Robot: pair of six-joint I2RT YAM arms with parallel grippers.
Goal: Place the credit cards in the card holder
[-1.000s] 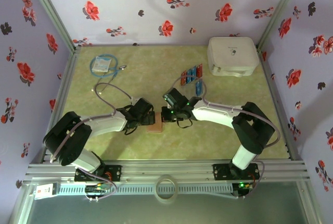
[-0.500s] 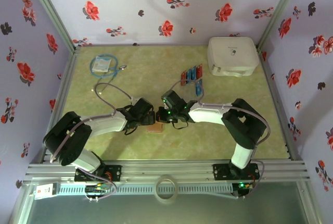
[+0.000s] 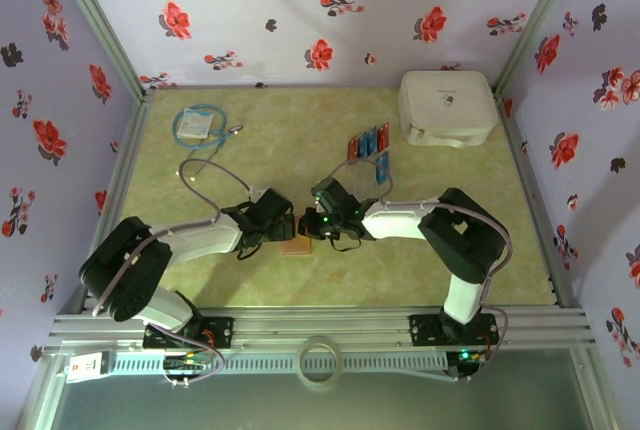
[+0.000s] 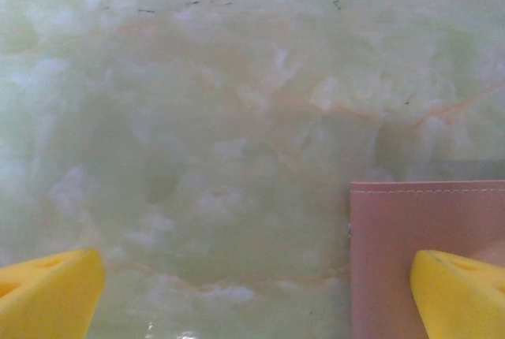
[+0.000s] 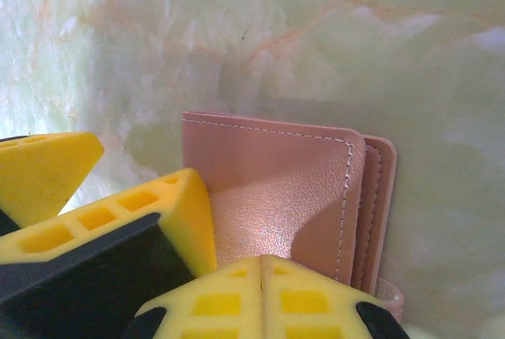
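Observation:
The reddish-brown card holder [image 3: 295, 246] lies folded shut on the green mat between my two grippers. My left gripper [image 3: 281, 231] is open low over the mat, and its right fingertip [image 4: 461, 296] rests over the card holder's [image 4: 410, 252] left part. My right gripper [image 5: 261, 296] is shut with its tips together at the near edge of the card holder's cover [image 5: 276, 197], nothing between them. A yellow finger [image 5: 118, 225] of the left gripper sits on the cover's left side. The red and blue credit cards [image 3: 368, 144] lie in a row farther back, one blue card [image 3: 382, 168] apart from them.
A big white box [image 3: 447, 107] stands at the back right. A coiled blue cable [image 3: 200, 125] lies at the back left. A tape ring [image 3: 320, 362] sits on the front rail. Flowered walls close in three sides.
The right arm has folded in, its gripper edging left toward the card holder. The left gripper has stayed open at the holder's left side.

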